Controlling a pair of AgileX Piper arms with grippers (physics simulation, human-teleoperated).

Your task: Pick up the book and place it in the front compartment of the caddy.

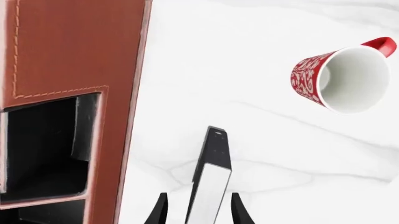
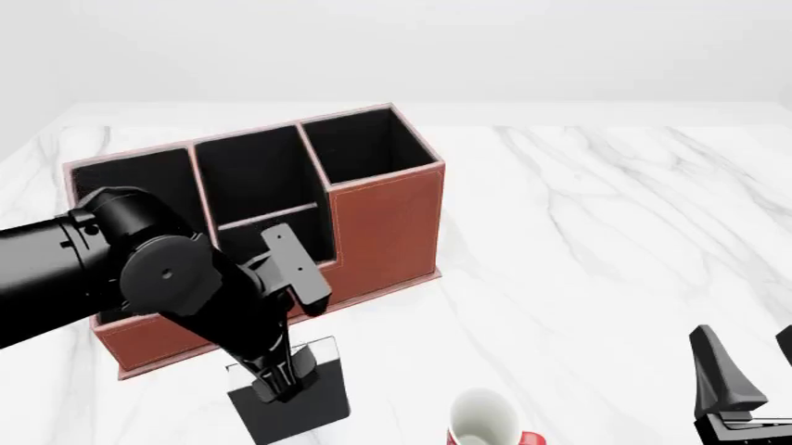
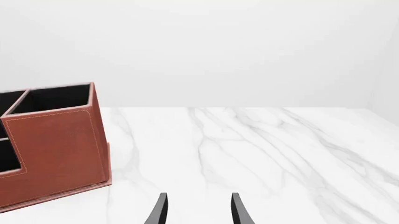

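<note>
The black book [image 2: 310,408] with a white strip sits just in front of the caddy [image 2: 384,222], near the table's front edge. In the left wrist view the book [image 1: 209,182] shows edge-on between my left fingers. My left gripper [image 2: 282,380] [image 1: 199,196] is open. Its jaws straddle the book, with a gap on one side. The reddish-brown caddy [image 1: 74,46] lies right beside the gripper, its black compartments open upward. My right gripper [image 2: 747,341] [image 3: 199,196] is open and empty at the front right, far from the caddy [image 3: 56,149].
A red-and-white patterned mug [image 2: 485,422] [image 1: 343,74] stands on the marble table [image 2: 594,241] to the right of the book, near the front edge. My left arm [image 2: 136,269] covers the caddy's lower front wall in the front view.
</note>
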